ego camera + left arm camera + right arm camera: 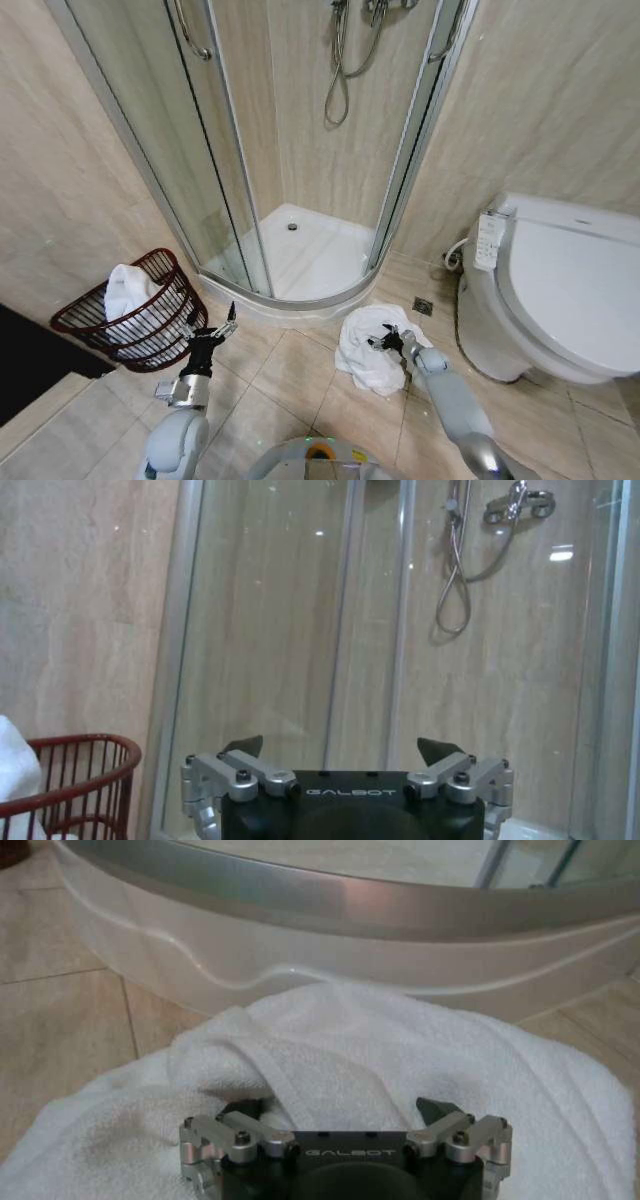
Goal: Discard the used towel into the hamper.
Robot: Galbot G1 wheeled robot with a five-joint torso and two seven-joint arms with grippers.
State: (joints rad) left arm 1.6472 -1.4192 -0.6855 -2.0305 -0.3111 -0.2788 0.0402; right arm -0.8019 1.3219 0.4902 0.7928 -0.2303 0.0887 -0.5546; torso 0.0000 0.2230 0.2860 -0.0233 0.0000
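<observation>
Towel (368, 352) is sitting in a crumpled white heap on the floor tiles, right under my right gripper (384, 340), just in front of the curved shower base (330, 952). From my right wrist camera the fingers are spread apart with the cloth bunched up between and below them, but nothing's pinched yet, so I'd call that gripper released and poised over the pile. Grab hasn't happened as far as I can see.

My left gripper (226, 326) is hanging open too, holding nothing, just beside the hamper (100, 318). That hamper is off to the left of my left gripper, against the wall by the glass shower door, and it's tipped a bit. It already has something white and cloth-like in it, looks like another towel.

So progress-wise: early days. Floor towel isn't picked up; closing on it, lifting it, carrying it across to the hamper and dropping it in are all left to do.
</observation>
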